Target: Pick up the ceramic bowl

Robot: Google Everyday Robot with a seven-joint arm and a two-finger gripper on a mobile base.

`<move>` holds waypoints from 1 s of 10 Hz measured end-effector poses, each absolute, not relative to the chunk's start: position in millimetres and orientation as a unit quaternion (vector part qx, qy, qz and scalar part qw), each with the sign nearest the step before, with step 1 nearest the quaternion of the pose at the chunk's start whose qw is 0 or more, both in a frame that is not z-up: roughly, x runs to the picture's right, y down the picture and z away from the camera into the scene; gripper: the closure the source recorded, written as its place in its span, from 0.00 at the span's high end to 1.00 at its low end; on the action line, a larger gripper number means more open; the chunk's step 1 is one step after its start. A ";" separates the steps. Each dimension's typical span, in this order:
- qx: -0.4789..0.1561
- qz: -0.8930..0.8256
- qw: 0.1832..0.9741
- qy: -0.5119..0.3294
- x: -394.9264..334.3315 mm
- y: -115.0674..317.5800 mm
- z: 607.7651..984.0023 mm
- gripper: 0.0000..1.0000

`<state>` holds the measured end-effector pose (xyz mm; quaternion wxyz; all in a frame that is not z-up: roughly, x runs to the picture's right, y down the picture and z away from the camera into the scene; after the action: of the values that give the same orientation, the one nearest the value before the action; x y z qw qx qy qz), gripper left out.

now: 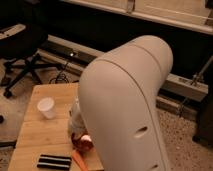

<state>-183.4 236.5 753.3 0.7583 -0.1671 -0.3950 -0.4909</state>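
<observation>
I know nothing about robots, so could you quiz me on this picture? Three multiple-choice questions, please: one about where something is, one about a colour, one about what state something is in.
1. Where is the white paper cup?
A. on the light wooden table's left part
B. on the floor
C. on the office chair

2. What colour is the small glossy ceramic bowl?
A. blue
B. reddish-brown
C. green

3. How does the paper cup stand?
A. crushed flat
B. on its side
C. upright

Answers: 1 A, it sits on the wood, left of the pale gripper. 2 B, a reddish rim shows under the gripper at the bowl. 3 C, its open mouth faces up.
</observation>
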 end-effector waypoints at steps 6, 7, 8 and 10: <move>-0.013 -0.400 0.828 -0.393 -179.1 155.9 747.8 0.00; 0.004 -0.396 0.829 -0.395 -177.0 144.4 746.4 0.00; 0.027 -0.395 0.827 -0.400 -178.3 129.5 743.3 0.00; 0.058 -0.400 0.819 -0.407 -182.6 106.5 737.2 0.00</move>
<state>-182.6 106.5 737.2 0.8193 0.0579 -0.4070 -0.3996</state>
